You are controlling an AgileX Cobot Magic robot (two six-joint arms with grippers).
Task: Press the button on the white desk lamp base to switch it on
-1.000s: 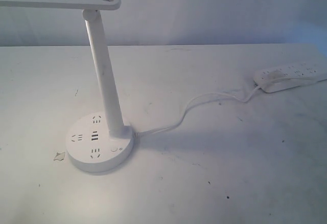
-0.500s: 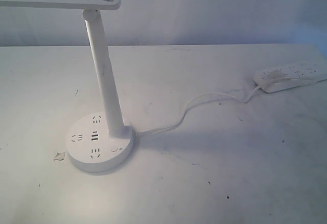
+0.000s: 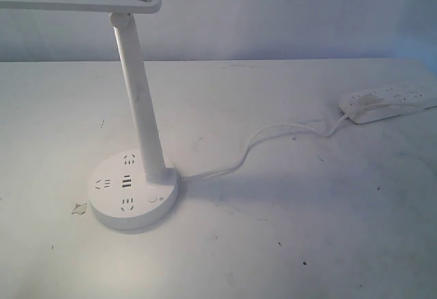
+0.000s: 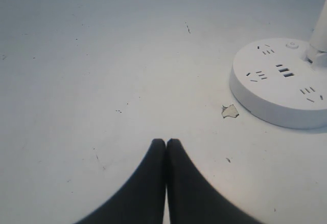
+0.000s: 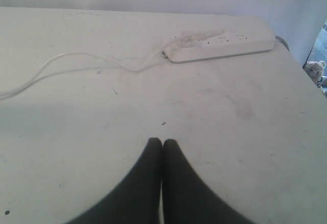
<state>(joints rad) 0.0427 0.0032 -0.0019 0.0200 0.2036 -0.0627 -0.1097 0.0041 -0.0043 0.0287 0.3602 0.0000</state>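
The white desk lamp base [image 3: 134,191] is a round flat disc with socket slots, standing on the table at the left of the exterior view under its tall white stem [image 3: 140,97]. The button [image 3: 152,199] sits near the stem's foot. The left wrist view shows the base [image 4: 281,83] and the button [image 4: 292,44] well off to the side of my left gripper [image 4: 166,142], which is shut on nothing. My right gripper [image 5: 162,142] is shut too, over bare table facing the power strip. Neither gripper shows in the exterior view.
A long white power strip [image 3: 386,102] lies at the back right, joined to the lamp base by a white cable [image 3: 263,142]. The lamp head [image 3: 78,1] juts left at the top. A small chip in the tabletop [image 4: 229,111] lies beside the base.
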